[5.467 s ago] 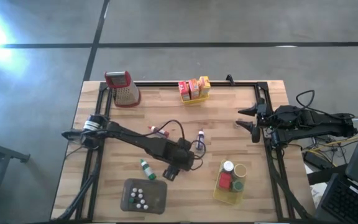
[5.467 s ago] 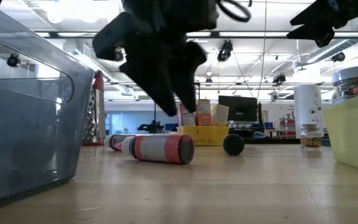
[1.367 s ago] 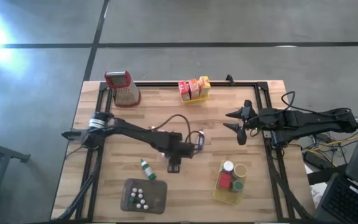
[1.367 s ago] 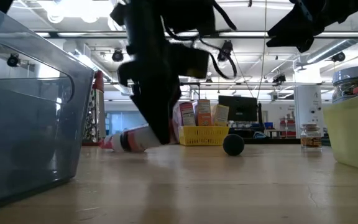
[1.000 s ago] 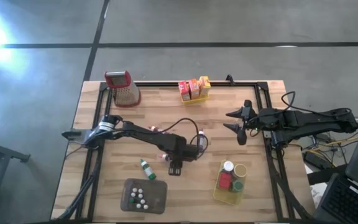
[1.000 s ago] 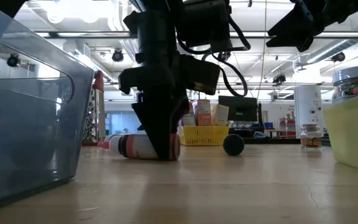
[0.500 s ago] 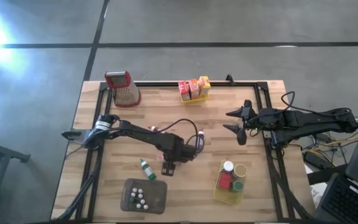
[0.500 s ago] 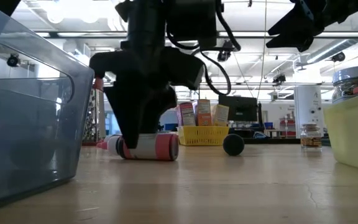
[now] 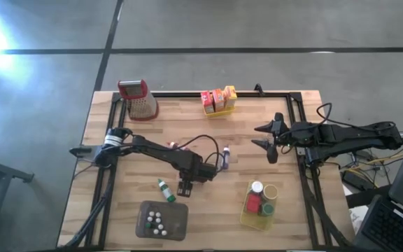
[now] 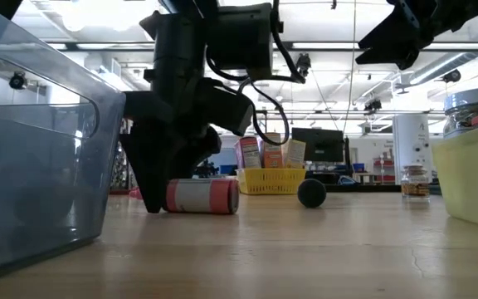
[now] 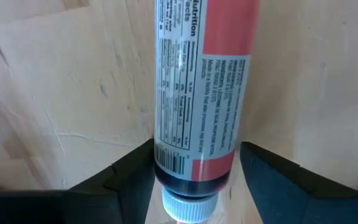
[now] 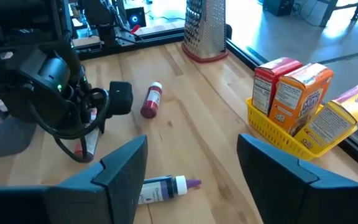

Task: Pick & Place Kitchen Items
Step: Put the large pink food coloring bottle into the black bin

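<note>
— Wooden table first; then the two arms; which is nearer the job?

— Left arm by far; it reaches to mid-table, and the left gripper is down at the board over a pink bottle lying on its side; the right gripper hangs off by the right edge, well apart, fingers spread and empty.

— How does the bottle lie to the claw?

— Its long axis runs straight out ahead between the two fingers; cap end in the gap, body pointing away; the jaws stand wide, one finger each side.

— Gripping it?

— Probably not; the fingers look just clear of the sides, though the wrist view is too close to be sure; a plain close should catch the cap end.
</note>
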You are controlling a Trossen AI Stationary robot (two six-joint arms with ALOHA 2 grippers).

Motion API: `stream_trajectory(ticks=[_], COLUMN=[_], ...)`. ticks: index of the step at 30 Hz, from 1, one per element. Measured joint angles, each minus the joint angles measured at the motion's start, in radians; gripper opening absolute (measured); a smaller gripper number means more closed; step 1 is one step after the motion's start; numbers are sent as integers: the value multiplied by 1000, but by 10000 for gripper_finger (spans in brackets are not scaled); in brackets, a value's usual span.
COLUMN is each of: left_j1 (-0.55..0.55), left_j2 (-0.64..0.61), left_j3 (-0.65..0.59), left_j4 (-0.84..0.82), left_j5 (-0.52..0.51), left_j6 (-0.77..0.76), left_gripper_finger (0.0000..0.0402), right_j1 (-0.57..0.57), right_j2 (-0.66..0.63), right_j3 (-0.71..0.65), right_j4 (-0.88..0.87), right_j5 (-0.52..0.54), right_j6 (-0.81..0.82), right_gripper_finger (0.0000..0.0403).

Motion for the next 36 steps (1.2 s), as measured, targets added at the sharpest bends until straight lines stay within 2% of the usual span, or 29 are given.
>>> stream_trajectory(ticks=[5,13,17,22,30,36], left_j1=[-2,0,0,1,1,1], left_j2=[1,-1,-9,-27,-48,-54], left_j3=[2,1,-1,26,178,289], left_j4=[7,8,10,-16,-75,-90], left_j5=[-37,-48,-49,-49,-26,-24], left_j6=[1,-2,-7,-30,-35,-65], left_gripper_finger=[223,155,154,179,154,166], right_j1=[0,0,0,0,18,58], right_j2=[0,0,0,5,90,192], right_j3=[-5,-17,-34,-48,-49,-49], right_j4=[1,1,3,9,62,190], right_j5=[0,0,-27,-122,-162,-203], right_j6=[0,7,29,69,65,7], right_gripper_finger=[227,222,232,245,255,249])
